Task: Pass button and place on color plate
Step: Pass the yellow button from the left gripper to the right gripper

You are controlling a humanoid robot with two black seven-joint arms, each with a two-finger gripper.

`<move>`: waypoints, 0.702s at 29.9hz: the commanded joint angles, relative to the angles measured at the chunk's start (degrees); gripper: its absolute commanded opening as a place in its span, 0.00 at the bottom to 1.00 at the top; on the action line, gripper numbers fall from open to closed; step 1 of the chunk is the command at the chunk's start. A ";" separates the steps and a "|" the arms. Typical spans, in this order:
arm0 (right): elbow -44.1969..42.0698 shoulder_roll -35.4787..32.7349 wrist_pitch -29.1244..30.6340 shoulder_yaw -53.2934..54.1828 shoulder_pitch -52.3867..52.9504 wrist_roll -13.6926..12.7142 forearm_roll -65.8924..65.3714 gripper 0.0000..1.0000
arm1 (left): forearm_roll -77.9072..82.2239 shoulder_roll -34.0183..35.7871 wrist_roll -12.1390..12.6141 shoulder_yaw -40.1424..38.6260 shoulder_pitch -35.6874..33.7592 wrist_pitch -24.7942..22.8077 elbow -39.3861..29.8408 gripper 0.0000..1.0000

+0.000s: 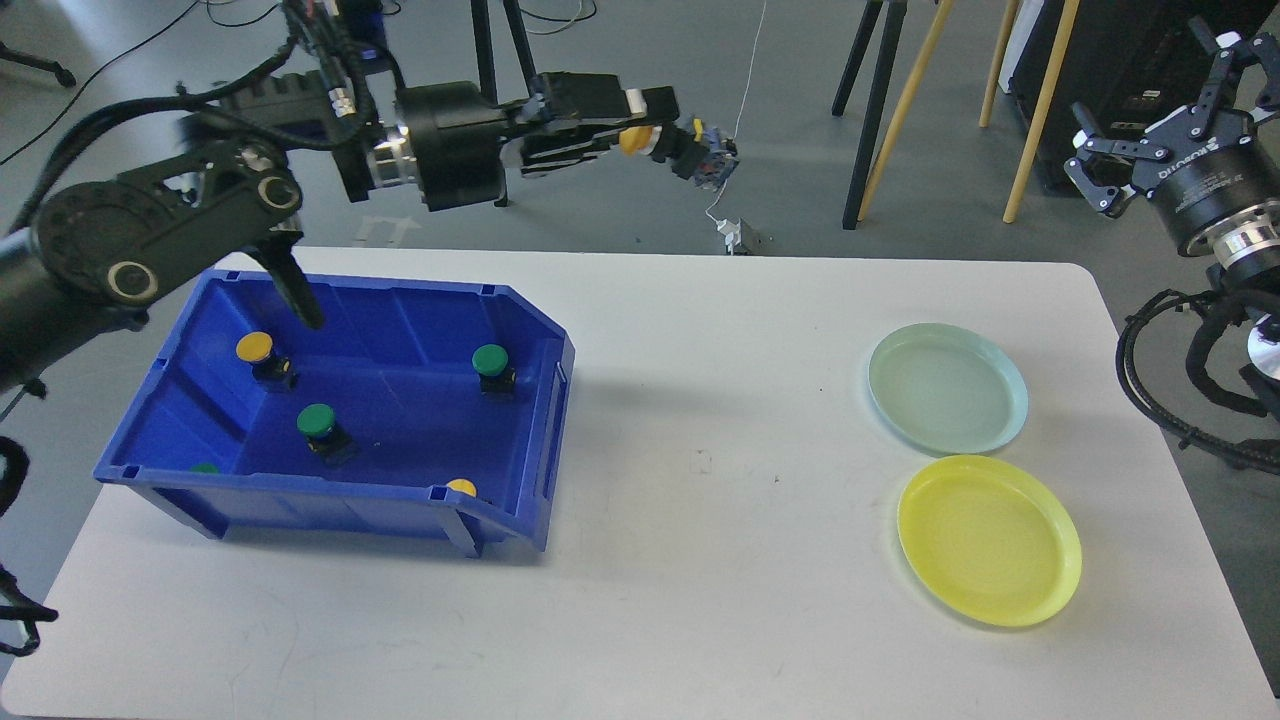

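My left gripper [640, 125] pinches the yellow button [633, 139] high above the table beyond the blue bin [520, 330], right gripper [1150, 130] spread; it looks light, rigid, slick-capped, so I'd take its dark base

**Plastics, glossy and matt**

The blue bin [400, 320] looks like glossy moulded plastic. The yellow plate [988, 540] and pale green plate [947, 388] are smooth plastic with a soft sheen. The white table [700, 600] is matt, faintly scuffed. The left gripper [640, 125] shows matt black plastic.
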 commanded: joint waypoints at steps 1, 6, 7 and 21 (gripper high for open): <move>1.12 -1.76 0.00 -3.33 -0.32 -0.13 -3.29 1.00 | 0.10 -10.02 0.01 -1.19 0.51 0.00 8.49 0.04; 10.59 -6.15 0.00 -5.98 -2.77 -0.13 -5.50 1.00 | 0.37 -13.03 0.01 -1.37 3.66 0.00 10.08 0.05; 13.23 -7.12 0.00 -5.98 -3.91 -0.13 -5.77 1.00 | 0.37 -13.03 0.01 -1.46 4.28 0.00 10.08 0.05; 29.78 -6.79 0.00 -8.44 -8.93 -0.39 -6.65 1.00 | 0.10 -13.99 0.01 -5.15 5.61 0.00 10.17 0.05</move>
